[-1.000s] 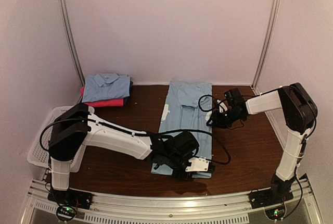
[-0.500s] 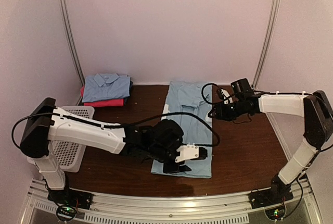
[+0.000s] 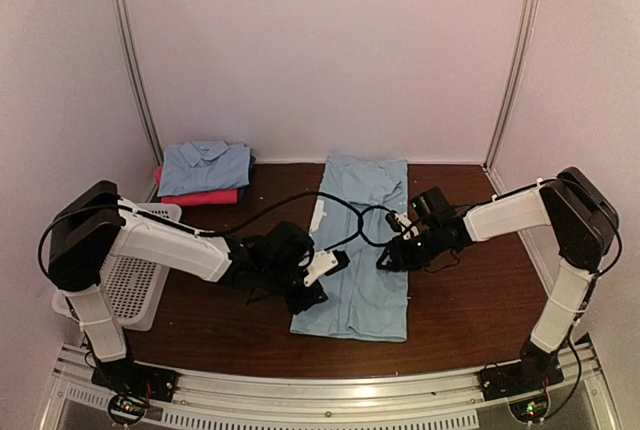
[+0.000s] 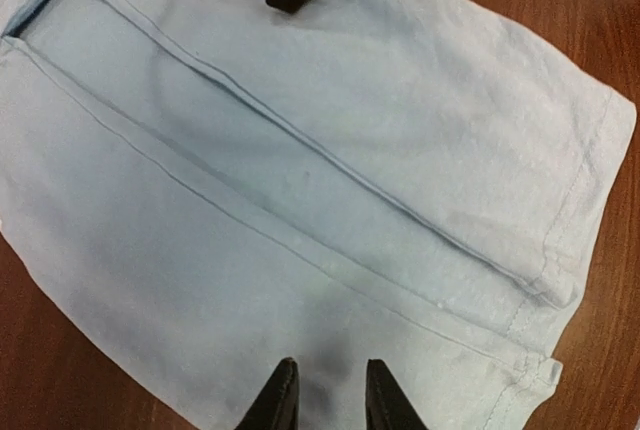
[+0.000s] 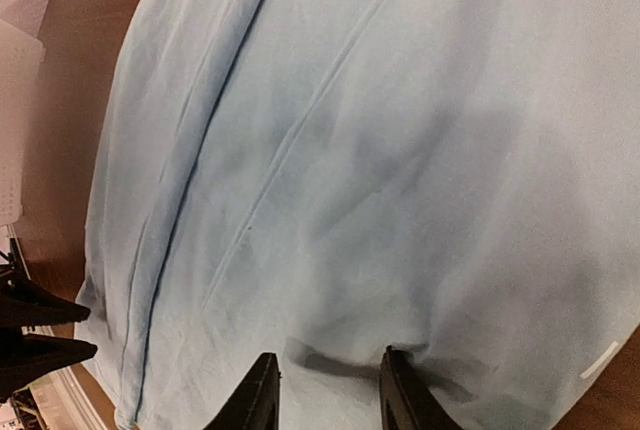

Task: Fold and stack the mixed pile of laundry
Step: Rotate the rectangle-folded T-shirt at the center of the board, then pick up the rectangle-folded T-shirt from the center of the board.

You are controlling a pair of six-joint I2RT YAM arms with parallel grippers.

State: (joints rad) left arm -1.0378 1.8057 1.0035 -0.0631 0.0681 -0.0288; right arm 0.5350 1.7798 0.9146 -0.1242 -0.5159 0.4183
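Left gripper partly cropped over shirt.

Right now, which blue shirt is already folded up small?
The collared blue shirt at the back left, sitting on the magenta cloth. The other blue shirt lies long and flat mid-table.

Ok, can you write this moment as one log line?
shirt: flat, folded narrow | left tool: open, at its left edge | right tool: open, at its right edge

Shirt soft matt light blue cloth, stitched seams; table glossy dark wood
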